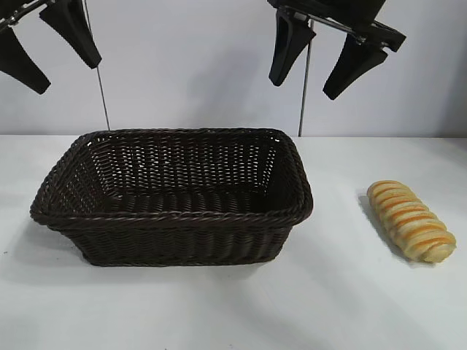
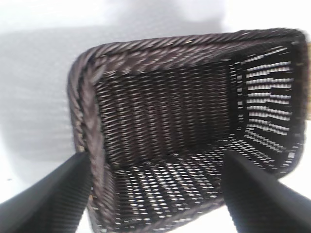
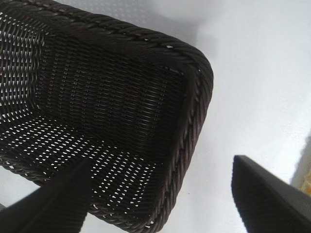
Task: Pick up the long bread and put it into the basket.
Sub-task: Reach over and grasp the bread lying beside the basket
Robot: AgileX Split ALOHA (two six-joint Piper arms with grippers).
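The long bread [image 1: 411,220], golden-yellow with orange-brown ridged stripes, lies on the white table to the right of the basket [image 1: 172,219]. The basket is dark brown wicker and holds nothing. My right gripper [image 1: 312,82] hangs open and empty high above the basket's right end, well up and to the left of the bread. My left gripper [image 1: 67,79] hangs open and empty high above the basket's left end. The basket shows in the left wrist view [image 2: 82,102] and the right wrist view [image 3: 192,116]. A sliver of the bread [image 3: 307,182] shows at the right wrist view's edge.
The white table [image 1: 343,292] runs in front of and beside the basket. A pale wall stands behind, with two thin vertical poles [image 1: 305,87] at the back.
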